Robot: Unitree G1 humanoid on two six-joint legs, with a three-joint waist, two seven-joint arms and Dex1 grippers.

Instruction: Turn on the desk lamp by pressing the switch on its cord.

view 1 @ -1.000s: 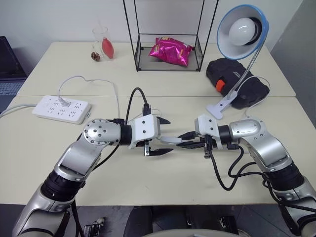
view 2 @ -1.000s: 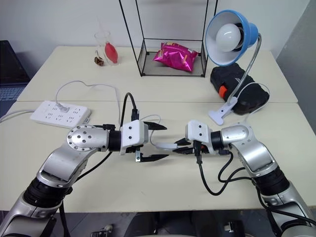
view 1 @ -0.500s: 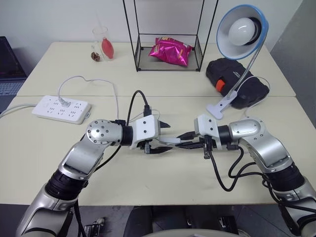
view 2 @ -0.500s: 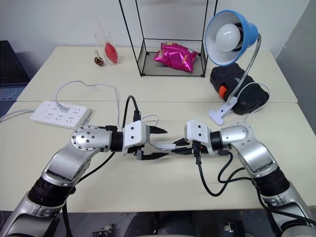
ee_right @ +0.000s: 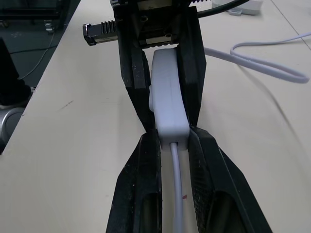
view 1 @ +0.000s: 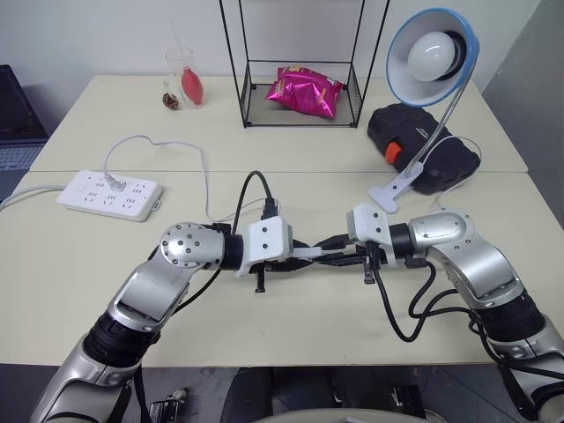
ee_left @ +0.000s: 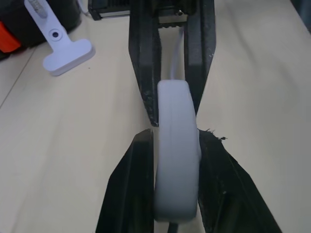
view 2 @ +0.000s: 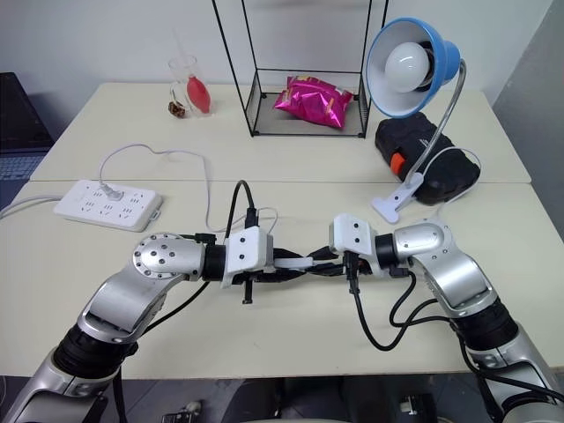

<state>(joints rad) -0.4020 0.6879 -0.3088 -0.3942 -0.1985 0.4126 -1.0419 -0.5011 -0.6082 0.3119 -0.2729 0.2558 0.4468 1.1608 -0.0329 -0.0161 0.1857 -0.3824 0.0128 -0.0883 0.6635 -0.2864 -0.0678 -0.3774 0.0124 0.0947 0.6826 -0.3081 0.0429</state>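
Note:
The switch [ee_left: 177, 160], a small white box, hangs just above the near table between my two hands. My left gripper [view 1: 298, 256] is shut on it from the left, one black finger on each flat side. My right gripper [view 1: 333, 249] is shut on its other end from the right, where the cord [ee_right: 177, 194] leaves the box. The rest of the cord [view 1: 204, 167] curves back over the table to the power strip [view 1: 110, 196]. The desk lamp [view 1: 432, 55] stands at the back right on its white clip base [view 1: 394, 189], its shade facing me.
A black wire rack [view 1: 245, 97] holding a pink snack bag [view 1: 304, 91] stands at the back centre. A glass [view 1: 183, 79] is at the back left, and a black case [view 1: 423, 145] sits behind the lamp's clip. Black cables loop under my right arm.
My left gripper slid right onto the switch and its fingers went from wide open to shut on it. The right gripper stayed still, holding the other end.

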